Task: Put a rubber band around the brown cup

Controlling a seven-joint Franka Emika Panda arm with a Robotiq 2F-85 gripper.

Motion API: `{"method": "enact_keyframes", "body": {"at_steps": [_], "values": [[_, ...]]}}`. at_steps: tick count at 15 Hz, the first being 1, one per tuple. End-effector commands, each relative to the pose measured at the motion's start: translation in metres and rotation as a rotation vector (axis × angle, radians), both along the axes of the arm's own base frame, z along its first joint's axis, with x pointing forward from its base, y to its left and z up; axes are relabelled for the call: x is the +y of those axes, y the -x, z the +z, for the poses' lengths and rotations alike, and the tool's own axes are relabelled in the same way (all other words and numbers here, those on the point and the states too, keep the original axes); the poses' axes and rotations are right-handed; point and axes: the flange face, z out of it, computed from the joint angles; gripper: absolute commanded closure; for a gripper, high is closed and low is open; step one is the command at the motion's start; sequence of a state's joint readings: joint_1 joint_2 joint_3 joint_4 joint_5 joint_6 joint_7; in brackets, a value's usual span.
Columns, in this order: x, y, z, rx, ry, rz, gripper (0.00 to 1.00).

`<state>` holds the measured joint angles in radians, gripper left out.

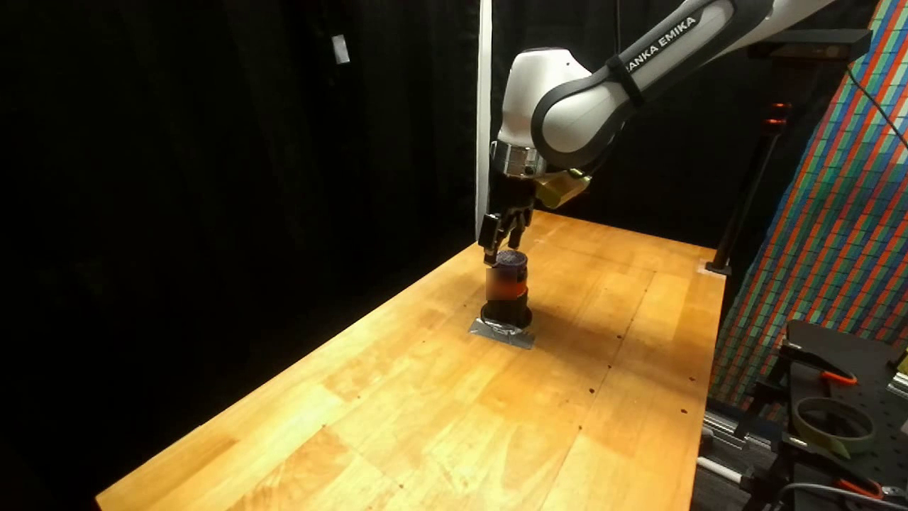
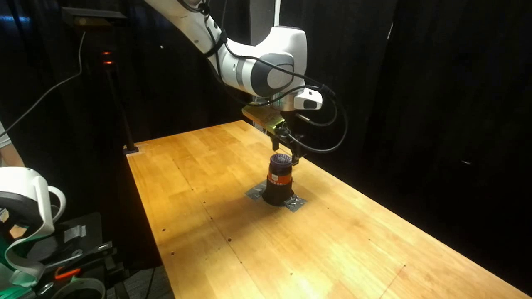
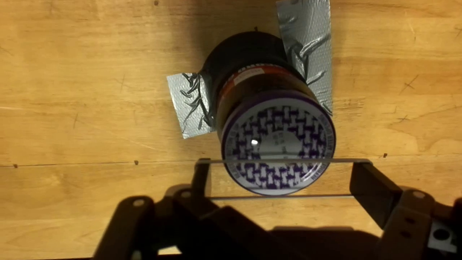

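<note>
The brown cup (image 1: 508, 284) stands upright on the wooden table, a dark jar-like cylinder with an orange-red band. It also shows in an exterior view (image 2: 279, 177). In the wrist view the cup (image 3: 252, 85) shows a white lid with purple weave. My gripper (image 3: 281, 178) is open. A thin rubber band (image 3: 281, 161) is stretched as a loop between its two fingers. The loop crosses over the near part of the lid; the far part lies outside it. In both exterior views the fingertips hang close to lid height; the band is too thin to see there.
Grey tape (image 3: 306, 43) holds the cup's dark base to the table (image 1: 440, 411); another tape piece (image 3: 189, 104) is on its other side. A black stand (image 1: 738, 206) rises at a table corner. A side cart with a tape roll (image 1: 833, 426) stands beside the table.
</note>
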<state>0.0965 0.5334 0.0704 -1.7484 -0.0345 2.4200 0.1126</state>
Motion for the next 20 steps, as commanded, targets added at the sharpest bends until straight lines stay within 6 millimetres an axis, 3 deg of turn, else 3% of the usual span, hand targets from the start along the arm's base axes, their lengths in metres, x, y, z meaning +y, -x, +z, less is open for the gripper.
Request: {"method": "enact_keyframes", "body": {"at_steps": [1,8,15,20], "values": [[-0.008,-0.011,-0.007,-0.016,-0.007,-0.017,0.00],[-0.010,-0.006,-0.022,0.051,-0.031,-0.004,0.00],[-0.012,-0.018,-0.017,-0.064,-0.028,-0.036,0.00],[-0.014,-0.014,-0.022,-0.048,-0.022,-0.034,0.00]]}}
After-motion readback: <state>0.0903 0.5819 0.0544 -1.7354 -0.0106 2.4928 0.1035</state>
